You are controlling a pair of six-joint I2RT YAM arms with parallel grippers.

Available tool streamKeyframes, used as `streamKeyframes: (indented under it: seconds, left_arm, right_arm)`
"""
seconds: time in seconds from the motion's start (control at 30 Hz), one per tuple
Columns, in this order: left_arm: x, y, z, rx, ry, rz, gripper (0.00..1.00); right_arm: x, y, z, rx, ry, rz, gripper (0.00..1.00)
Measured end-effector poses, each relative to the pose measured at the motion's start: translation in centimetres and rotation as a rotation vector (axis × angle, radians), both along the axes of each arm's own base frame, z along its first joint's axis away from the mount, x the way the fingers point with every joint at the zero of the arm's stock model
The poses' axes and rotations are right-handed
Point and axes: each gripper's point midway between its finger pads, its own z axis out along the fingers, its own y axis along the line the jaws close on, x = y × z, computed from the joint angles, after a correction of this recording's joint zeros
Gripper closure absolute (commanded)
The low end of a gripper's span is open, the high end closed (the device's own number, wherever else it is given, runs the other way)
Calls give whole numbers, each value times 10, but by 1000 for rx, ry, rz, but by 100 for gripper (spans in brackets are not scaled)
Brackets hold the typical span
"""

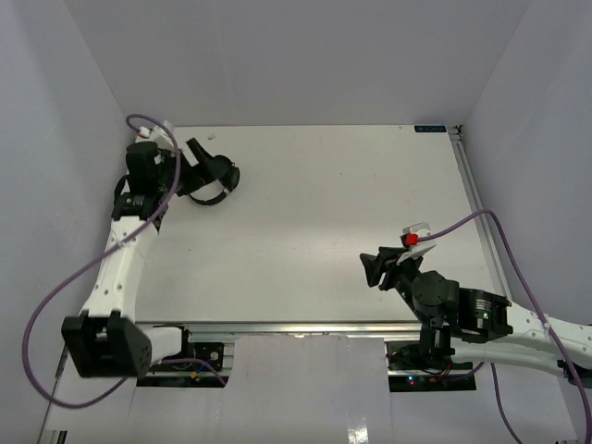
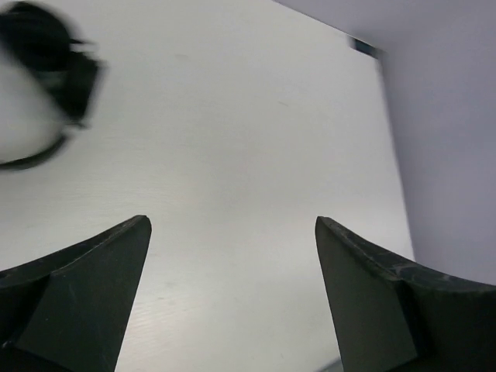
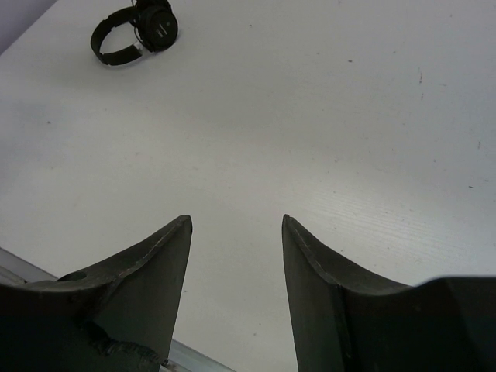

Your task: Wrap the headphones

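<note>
The black headphones (image 1: 216,178) lie at the far left of the white table (image 1: 324,213), headband curved toward the near side, earcups together. No loose cord shows trailing from them. My left gripper (image 1: 198,165) is open high above the table near them. In the left wrist view the headphones (image 2: 48,71) are a blur at the top left, outside the open fingers (image 2: 93,294), with only bare table at the gripper (image 2: 232,221). My right gripper (image 1: 375,268) is open and empty high over the table near the front right. Its view (image 3: 236,219) shows the headphones (image 3: 136,32) far off.
White walls close in the table on the left, back and right. An aluminium rail (image 1: 476,199) runs along the right edge and another along the front edge (image 1: 305,326). Thick purple cables (image 1: 55,296) loop beside both arms. A red and white tag (image 1: 412,237) sits on the right arm.
</note>
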Motion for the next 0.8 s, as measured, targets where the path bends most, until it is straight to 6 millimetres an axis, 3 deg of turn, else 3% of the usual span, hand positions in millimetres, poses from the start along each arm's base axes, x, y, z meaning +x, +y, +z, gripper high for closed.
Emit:
streamKeyframes:
  seconds: [0.1,0.17,0.3,0.47,0.63,0.8]
  left_arm:
    - [-66,-66,40,-19,-163,-235,2]
    - [-101,-74,54,-33,-253,-286,2]
    - [-146,-71,55,-54,-350,-317,2]
    - [-163,-74,24,-78,-360,-360,2]
    - [-171,-80,-54,-90,-174,-409,2]
    - [-171,-83,-62,-92,-146,-419,2]
  right_arm:
    - [1,5,-7,-40,5,3,42]
    - [2,10,-11,-65,7,5,40]
    - [3,21,-20,-114,13,14,38]
    - [5,40,-41,-213,31,35,25]
    - [7,57,-60,-287,52,42,4]
    - [12,70,-70,-324,69,25,10]
